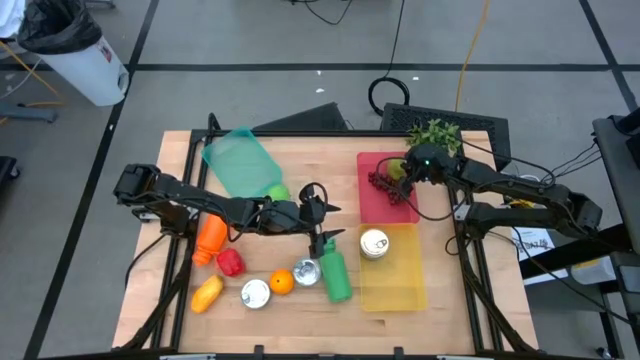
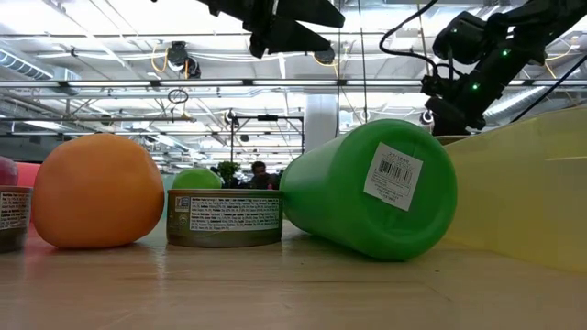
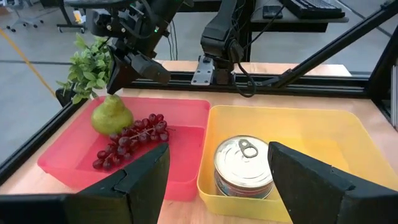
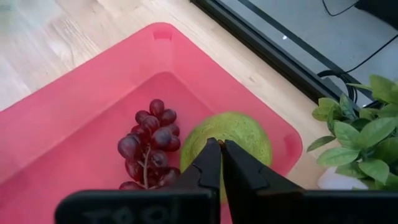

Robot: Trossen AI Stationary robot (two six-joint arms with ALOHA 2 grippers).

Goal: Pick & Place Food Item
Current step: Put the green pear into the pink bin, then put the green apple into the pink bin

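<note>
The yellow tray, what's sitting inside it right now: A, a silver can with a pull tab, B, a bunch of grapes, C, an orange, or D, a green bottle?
A: the left wrist view shows a silver pull-tab can standing inside the yellow tray, while the grapes lie in the red tray beside it.

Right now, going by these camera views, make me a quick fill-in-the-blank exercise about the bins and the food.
1. The pear lies in the ____ bin.
2. Beside the pear lies a bunch of ____.
3. The yellow bin holds a silver ____.
4. The right claw is ____ above the pear.

Missing words: red; grapes; can; shut
</note>
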